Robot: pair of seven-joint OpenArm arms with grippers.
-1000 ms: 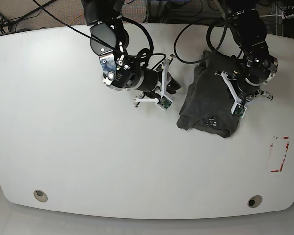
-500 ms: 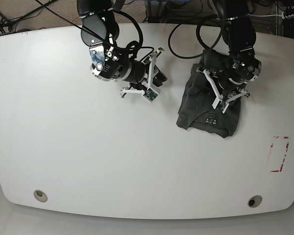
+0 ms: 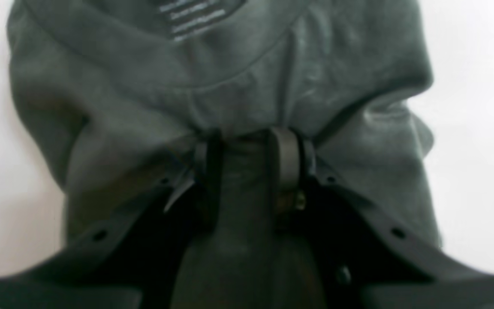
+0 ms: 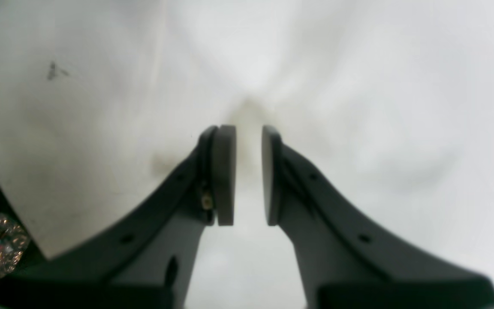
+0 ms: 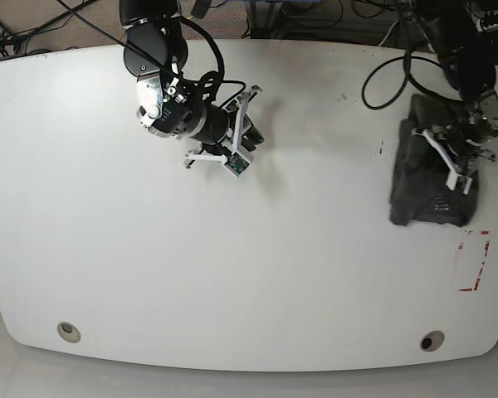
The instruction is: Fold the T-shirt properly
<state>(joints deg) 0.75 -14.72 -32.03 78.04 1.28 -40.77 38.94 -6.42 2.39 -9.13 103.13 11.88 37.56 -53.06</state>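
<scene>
In the left wrist view the left gripper [image 3: 247, 159] has its jaws pressed on the T-shirt [image 3: 230, 86], part open with a gap between them; the neck lettering is cut off at the top edge and blurred. The shirt lies bunched near the table's [image 5: 249, 274] right edge; the right gripper [image 4: 247, 171] hangs over bare table, jaws slightly apart, holding nothing

Charcoal T-shirt [image 5: 432, 186], seemingly pale lettering
</scene>
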